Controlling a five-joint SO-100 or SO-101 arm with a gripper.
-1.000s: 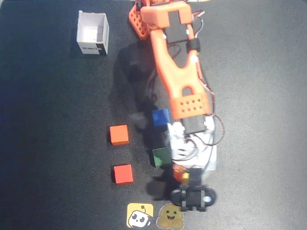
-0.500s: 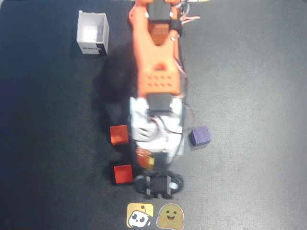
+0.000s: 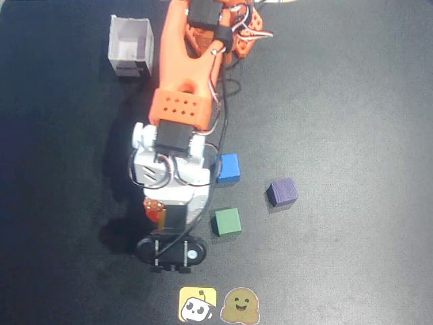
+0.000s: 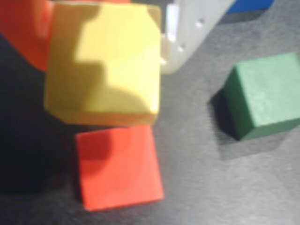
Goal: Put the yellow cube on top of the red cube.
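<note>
- Overhead view: the orange arm (image 3: 181, 81) reaches from twelve o'clock down toward six, covering the mat's (image 3: 352, 122) centre-left.
- A white open box (image 3: 130, 46) sits at eleven o'clock, just beside the arm.
- Wrist view: the gripper (image 4: 105, 61) is closed around the yellow cube (image 4: 105, 70), a white finger (image 4: 187, 33) against its two-o'clock side.
- The red cube (image 4: 119, 166) lies on the mat at six o'clock of the yellow cube, partly overlapped by it in this view.
- A green cube (image 4: 265, 96) rests at three o'clock, apart from both.
- In the overhead view, a blue cube (image 3: 228, 167) and a purple cube (image 3: 282, 192) lie right of the arm.
</note>
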